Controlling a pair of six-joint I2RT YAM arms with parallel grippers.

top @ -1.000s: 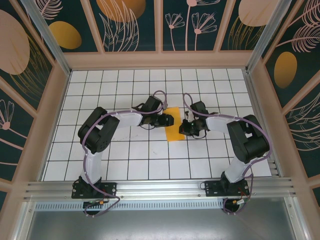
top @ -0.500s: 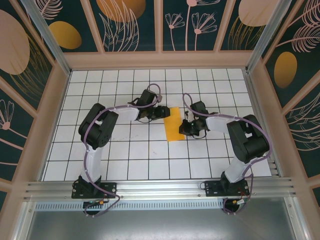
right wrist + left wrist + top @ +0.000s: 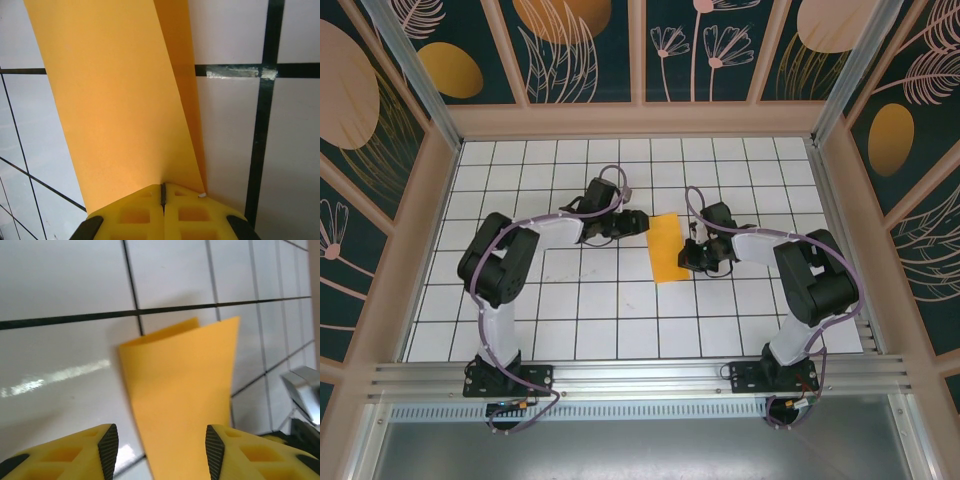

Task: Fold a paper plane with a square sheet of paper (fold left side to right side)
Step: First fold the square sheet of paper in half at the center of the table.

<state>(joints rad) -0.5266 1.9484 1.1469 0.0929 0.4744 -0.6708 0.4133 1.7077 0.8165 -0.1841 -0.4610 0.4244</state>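
Orange-yellow sheet, long axis near-far (slightly tilted); right jaws seemingly clamped on edge; left jaws apart.

One paper sheet, two grippers

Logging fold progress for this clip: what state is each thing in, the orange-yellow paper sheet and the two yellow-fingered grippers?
Orange-yellow square sheet of paper: folded over once into a narrow strip, lying on the white gridded table, layers gaping slightly.
Left gripper: open, fingers apart, facing the paper.
Right gripper: shut, fingertips at the strip's edge.
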